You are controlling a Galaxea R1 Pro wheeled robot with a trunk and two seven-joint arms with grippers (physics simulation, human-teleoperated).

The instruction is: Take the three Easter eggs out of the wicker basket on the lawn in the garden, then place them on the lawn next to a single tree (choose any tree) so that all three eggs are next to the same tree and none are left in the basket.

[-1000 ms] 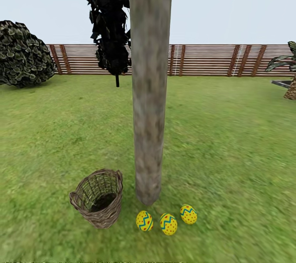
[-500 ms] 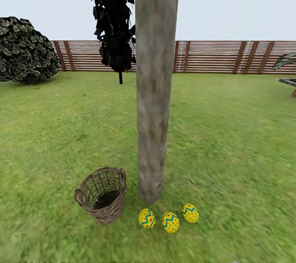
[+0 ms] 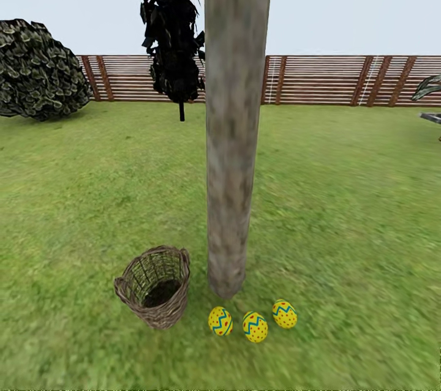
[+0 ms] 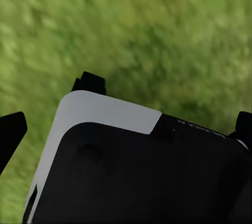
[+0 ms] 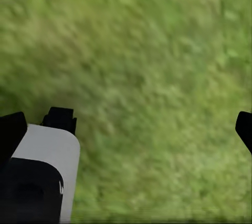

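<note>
**Yellow eggs: three at one trunk**

Three Easter eggs [image 3: 220, 321] [image 3: 255, 327] [image 3: 284, 314] lie in a row on the lawn [image 3: 343, 207], low centre, just below one tree [image 3: 233, 134]. One wicker basket [image 3: 154, 294], lower left, looks empty. Left jaws [image 4: 126, 129] and right jaws [image 5: 126, 129] hang spread over grass, holding nothing.

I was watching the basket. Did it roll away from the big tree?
No. The wicker basket sits just as near the tree trunk and the eggs; the whole picture shifted, so the camera moved.
</note>
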